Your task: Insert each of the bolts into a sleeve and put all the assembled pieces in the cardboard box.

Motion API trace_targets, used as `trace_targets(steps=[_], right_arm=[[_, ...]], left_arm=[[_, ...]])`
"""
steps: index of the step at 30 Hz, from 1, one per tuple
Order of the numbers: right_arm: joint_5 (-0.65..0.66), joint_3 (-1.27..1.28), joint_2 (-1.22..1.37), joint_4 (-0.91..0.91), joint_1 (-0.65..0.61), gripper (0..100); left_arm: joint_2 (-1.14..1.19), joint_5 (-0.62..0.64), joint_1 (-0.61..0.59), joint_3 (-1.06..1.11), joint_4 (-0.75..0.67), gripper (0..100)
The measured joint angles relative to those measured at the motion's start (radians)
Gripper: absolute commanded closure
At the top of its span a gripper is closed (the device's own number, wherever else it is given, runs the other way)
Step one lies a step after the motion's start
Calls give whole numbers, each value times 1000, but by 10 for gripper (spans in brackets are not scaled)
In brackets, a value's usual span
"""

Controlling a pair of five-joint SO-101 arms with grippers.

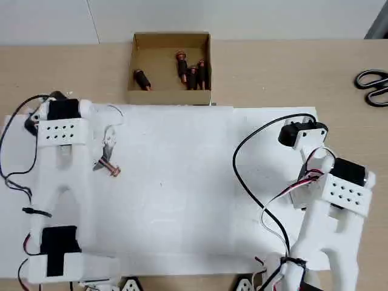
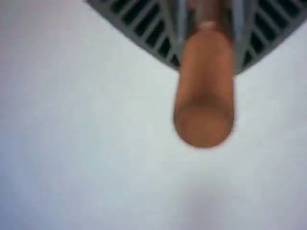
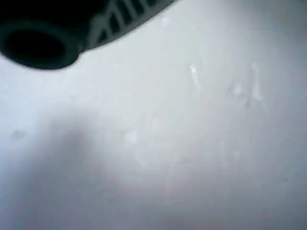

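A copper bolt (image 1: 111, 169) hangs low over the white mat (image 1: 182, 194) at its left side, with my left gripper (image 1: 106, 156) shut on it. In the left wrist view the bolt (image 2: 205, 91) sticks out from between the ribbed grey fingers (image 2: 144, 24), its round end towards the camera. My right gripper (image 1: 301, 136) sits over the mat's right side; in its wrist view a black sleeve (image 3: 38, 45) with an open bore is held beside a ribbed finger (image 3: 120, 17). The cardboard box (image 1: 130, 66) at the back holds several assembled pieces (image 1: 193, 74).
Scissors (image 1: 373, 85) lie on the wooden table at the far right. Black cables (image 1: 242, 176) loop over the mat near the right arm. The mat's middle is bare white.
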Motion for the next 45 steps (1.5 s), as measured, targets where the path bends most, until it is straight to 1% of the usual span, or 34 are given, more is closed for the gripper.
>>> trace_targets(steps=[2, 4, 8, 13, 15, 17, 21, 24, 28, 31, 34, 36, 38, 40, 42, 44, 45], right_arm=[[0, 0, 0, 0, 0, 995], [0, 0, 0, 0, 0, 995], [0, 0, 0, 0, 0, 995], [0, 0, 0, 0, 0, 995], [0, 0, 0, 0, 0, 995], [0, 0, 0, 0, 0, 995], [0, 0, 0, 0, 0, 995], [0, 0, 0, 0, 0, 995], [0, 0, 0, 0, 0, 995], [0, 0, 0, 0, 0, 995], [0, 0, 0, 0, 0, 995], [0, 0, 0, 0, 0, 995], [0, 0, 0, 0, 0, 995], [0, 0, 0, 0, 0, 995], [0, 0, 0, 0, 0, 995], [0, 0, 0, 0, 0, 995], [0, 0, 0, 0, 0, 995]], left_arm=[[0, 98, -38, 0, -63, 994], [0, 169, -69, 0, -117, 994], [0, 213, -75, 0, -169, 994], [0, 218, -75, 0, -190, 992], [0, 216, -75, 0, -190, 975], [0, 196, -77, 0, -190, 919], [0, 175, -77, 0, -190, 769], [0, 172, -77, -2, -190, 699], [0, 163, -77, -2, -190, 690], [-2, 130, -77, -2, -190, 691], [-11, 46, -77, -2, -189, 691], [-12, -49, -78, -18, -158, 692], [-15, -166, -78, -46, -97, 697], [-25, -334, -78, -68, -20, 735], [-34, -546, -91, -95, 58, 799], [-46, -726, -118, -123, 95, 860], [-60, -790, -129, -135, 101, 880]])
